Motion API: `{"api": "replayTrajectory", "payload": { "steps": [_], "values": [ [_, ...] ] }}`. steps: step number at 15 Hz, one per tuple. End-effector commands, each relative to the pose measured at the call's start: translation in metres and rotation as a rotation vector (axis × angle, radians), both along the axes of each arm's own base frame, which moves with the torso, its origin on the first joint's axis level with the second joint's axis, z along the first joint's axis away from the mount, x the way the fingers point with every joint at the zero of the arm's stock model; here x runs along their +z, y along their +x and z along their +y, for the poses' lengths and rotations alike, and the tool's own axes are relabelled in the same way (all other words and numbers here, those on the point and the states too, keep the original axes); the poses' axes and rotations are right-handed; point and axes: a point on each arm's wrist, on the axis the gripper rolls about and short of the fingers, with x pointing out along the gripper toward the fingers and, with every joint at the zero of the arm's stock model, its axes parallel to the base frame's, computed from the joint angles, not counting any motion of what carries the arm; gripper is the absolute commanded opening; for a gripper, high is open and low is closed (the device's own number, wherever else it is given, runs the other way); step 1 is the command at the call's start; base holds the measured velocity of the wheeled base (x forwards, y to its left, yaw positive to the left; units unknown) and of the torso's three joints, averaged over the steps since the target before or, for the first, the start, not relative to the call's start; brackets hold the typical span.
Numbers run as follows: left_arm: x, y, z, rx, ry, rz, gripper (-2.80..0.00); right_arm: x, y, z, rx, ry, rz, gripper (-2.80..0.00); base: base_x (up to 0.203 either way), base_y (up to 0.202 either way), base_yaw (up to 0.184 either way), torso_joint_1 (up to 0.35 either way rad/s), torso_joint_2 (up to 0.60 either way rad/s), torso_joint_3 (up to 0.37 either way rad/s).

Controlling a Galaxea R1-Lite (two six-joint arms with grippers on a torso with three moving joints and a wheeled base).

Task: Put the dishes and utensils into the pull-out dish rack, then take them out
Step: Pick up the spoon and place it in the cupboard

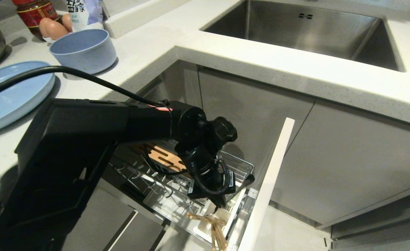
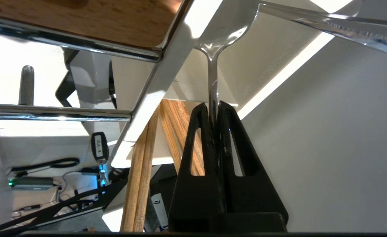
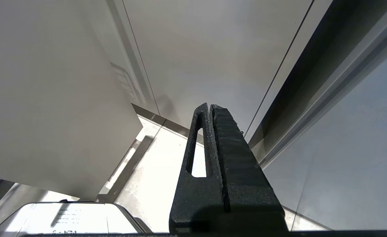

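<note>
1. Spoon [image 2: 213, 79] handle sits pinched between left gripper [image 2: 214, 108] tips, inside white caddy [image 1: 205, 228] at rack [image 1: 240, 164] front, beside chopsticks [image 2: 141, 171].
2. Best: lower straight, w/o knocking chopsticks, then release.
3. Plate [image 1: 9, 94], bowl [image 1: 83, 50] wait on counter beyond.
4. Right gripper [image 3: 211, 110] closed, empty.
</note>
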Motion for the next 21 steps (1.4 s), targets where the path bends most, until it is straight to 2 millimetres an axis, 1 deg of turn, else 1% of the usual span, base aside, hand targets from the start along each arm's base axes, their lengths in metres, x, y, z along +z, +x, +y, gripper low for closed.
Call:
{"api": "replayTrajectory", "payload": {
  "steps": [1,6,10,16,19,21],
  "values": [
    [0.002,-0.002,0.001,0.003,-0.002,0.001,0.00,0.000,0.000,0.000,0.000,0.000,0.000,-2.80,0.000,0.000,0.000,0.000,0.00,0.000],
    [0.011,-0.006,0.001,-0.002,-0.017,-0.012,0.00,0.000,0.000,0.000,0.000,0.000,0.000,-2.80,0.000,0.000,0.000,0.000,0.00,0.000],
    [0.026,-0.012,0.005,-0.003,-0.044,-0.038,0.00,0.000,0.000,0.000,0.000,0.000,0.000,-2.80,0.000,0.000,0.000,0.000,0.00,0.000],
    [0.065,-0.031,0.019,-0.006,-0.100,-0.099,0.00,0.000,0.000,0.000,0.000,0.000,0.000,-2.80,0.000,0.000,0.000,0.000,0.00,0.000],
    [0.090,-0.043,0.030,0.000,-0.144,-0.147,0.00,0.000,0.000,0.000,0.000,0.000,0.000,-2.80,0.000,0.000,0.000,0.000,0.00,0.000],
    [0.107,-0.055,0.039,0.005,-0.172,-0.172,0.00,0.000,0.000,0.000,0.000,0.000,0.000,-2.80,0.000,0.000,0.000,0.000,0.00,0.000]
  ]
}}
